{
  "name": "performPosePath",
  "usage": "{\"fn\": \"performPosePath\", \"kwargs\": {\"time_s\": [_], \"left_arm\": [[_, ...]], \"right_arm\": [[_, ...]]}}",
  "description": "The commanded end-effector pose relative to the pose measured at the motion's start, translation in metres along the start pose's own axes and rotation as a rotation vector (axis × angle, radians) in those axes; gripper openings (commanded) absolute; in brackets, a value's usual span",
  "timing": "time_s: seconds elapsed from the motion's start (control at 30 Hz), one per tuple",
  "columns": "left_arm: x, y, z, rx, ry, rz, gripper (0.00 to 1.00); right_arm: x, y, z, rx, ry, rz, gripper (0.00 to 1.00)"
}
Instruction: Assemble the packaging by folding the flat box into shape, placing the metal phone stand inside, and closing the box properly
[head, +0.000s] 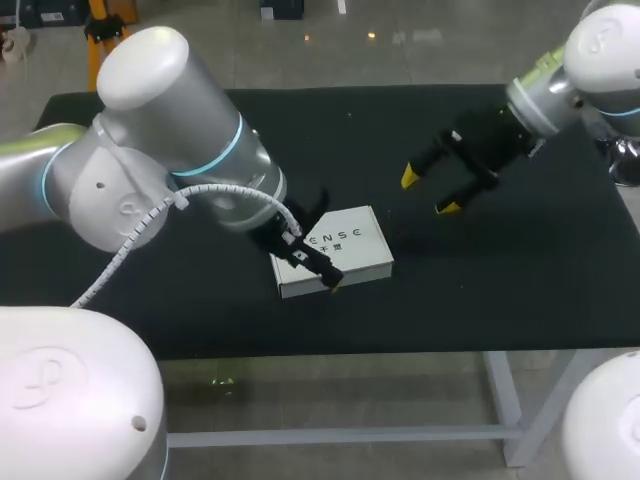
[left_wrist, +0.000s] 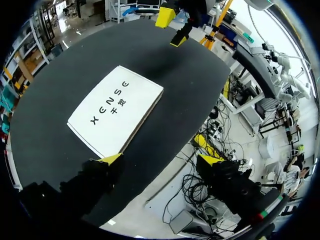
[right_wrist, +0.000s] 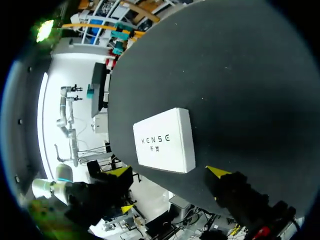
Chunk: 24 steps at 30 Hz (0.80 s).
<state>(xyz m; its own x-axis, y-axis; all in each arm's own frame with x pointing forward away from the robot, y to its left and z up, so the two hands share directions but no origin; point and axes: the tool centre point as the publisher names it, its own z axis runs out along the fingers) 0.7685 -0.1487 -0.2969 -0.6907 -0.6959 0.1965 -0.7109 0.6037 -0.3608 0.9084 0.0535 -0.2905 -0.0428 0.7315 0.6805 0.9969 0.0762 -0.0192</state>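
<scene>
Box: white carton (head: 335, 250), folded into shape and shut, lying flat with its printed face up, set at a slant to the table's edges.
Box, position: near the middle of the table, toward its front edge; the left wrist view (left_wrist: 117, 110) and the right wrist view (right_wrist: 165, 140) both show it whole.
Left gripper: (left_wrist: 161, 160) fingers spread wide, holding nothing; in its own view one yellow tip overlaps the box's near corner, not touching it, and the other appears against the floor past the table's front edge.
Left gripper, head view: (head: 315, 262) low over the box's front left part, partly covering it.
Left arm: (head: 150, 170) comes in from the left and bends down over the box.
Right gripper: (head: 430, 192) fingers apart, holding nothing, raised above the table to the right of the box and well apart from it.
Right gripper, own view: (right_wrist: 169, 171) the box lies ahead of its spread fingers.
Right arm: (head: 590, 60) enters from the far right corner.
Table: black surface (head: 480, 290) under the box.
</scene>
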Motion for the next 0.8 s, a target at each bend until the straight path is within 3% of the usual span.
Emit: {"fn": "performPosePath", "kwargs": {"time_s": [0.03,0.2,0.43,0.73,0.8], "left_arm": [[0.01,0.0,0.004,0.039,-0.013,-0.137,1.0],[0.026,-0.001,0.009,0.031,-0.028,-0.232,1.0],[0.047,-0.009,0.018,0.013,-0.079,-0.353,1.0],[0.067,-0.006,0.036,0.029,-0.141,-0.508,1.0],[0.068,-0.006,0.041,0.029,-0.223,-0.571,1.0]], "right_arm": [[-0.018,0.004,0.004,-0.056,0.039,-0.213,1.0],[-0.027,0.017,-0.006,-0.126,0.001,-0.408,1.0],[-0.037,0.03,-0.022,-0.209,-0.045,-0.583,1.0],[-0.05,0.042,-0.035,-0.2,-0.086,-0.893,1.0],[-0.052,0.043,-0.036,-0.189,-0.103,-0.904,1.0]]}}
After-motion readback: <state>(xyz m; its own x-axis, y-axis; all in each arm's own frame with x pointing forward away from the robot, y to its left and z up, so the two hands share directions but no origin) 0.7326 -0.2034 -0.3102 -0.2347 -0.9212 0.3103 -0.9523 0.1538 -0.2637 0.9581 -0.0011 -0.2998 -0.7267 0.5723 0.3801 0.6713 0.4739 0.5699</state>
